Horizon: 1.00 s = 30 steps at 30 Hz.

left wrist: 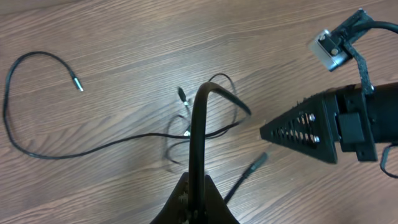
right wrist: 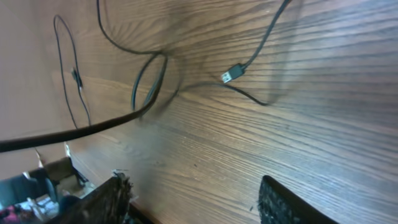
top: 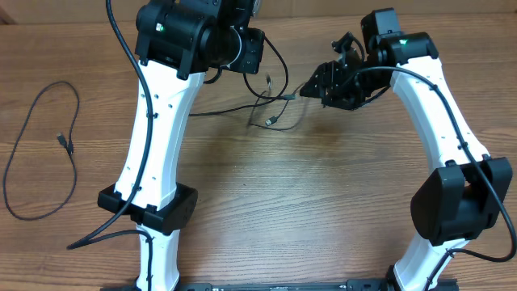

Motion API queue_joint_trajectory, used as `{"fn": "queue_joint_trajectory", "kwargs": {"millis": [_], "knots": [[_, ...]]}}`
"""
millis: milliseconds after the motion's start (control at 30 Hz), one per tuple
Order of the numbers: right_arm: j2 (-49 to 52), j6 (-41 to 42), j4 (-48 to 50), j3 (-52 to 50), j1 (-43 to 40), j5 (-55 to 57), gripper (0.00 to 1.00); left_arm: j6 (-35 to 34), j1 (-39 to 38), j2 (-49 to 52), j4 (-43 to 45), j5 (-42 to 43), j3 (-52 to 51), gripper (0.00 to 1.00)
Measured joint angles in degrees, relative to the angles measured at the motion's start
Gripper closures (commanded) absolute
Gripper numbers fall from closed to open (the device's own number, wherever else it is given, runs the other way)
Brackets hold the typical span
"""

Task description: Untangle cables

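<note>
Thin black cables [top: 273,99] lie tangled on the wooden table between the two grippers, with a silver-tipped plug [top: 271,121] at the front. In the left wrist view the tangle [left wrist: 186,127] sits ahead of the jaws, and one strand trails left to a silver tip [left wrist: 78,85]. My left gripper [left wrist: 198,186] is shut on a black cable that arcs up and forward into the tangle. It is at the table's back [top: 252,56]. My right gripper [right wrist: 199,202] is open and empty just right of the tangle [top: 317,87]. A cable loop [right wrist: 149,81] and a USB plug [right wrist: 229,76] lie ahead of it.
A separate black cable [top: 65,141] lies in a large loop at the table's far left. The left arm's white links [top: 153,137] and the right arm's links [top: 444,121] stand over the table sides. The right gripper shows in the left wrist view [left wrist: 311,127].
</note>
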Motion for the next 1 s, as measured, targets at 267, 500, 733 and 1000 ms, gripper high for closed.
{"fn": "queue_joint_trajectory", "kwargs": {"millis": [267, 500, 733, 1000], "knots": [[0.0, -4.5, 2.3, -0.2, 0.5, -2.4, 0.32, -5.9, 5.6, 0.0, -2.0, -3.4, 0.0, 0.96], [0.2, -4.1, 8.7, -5.1, 2.4, -3.5, 0.32, -7.6, 9.7, -0.6, 0.6, -1.4, 0.3, 0.96], [0.3, 3.2, 15.4, -5.3, 5.9, -3.0, 0.34, -7.7, 9.6, -11.0, 8.0, 1.8, 1.0, 0.96], [2.2, 17.4, 25.5, -5.4, 11.3, -1.2, 0.35, -8.9, 9.6, -24.1, 14.0, 3.3, 3.0, 0.96]]}}
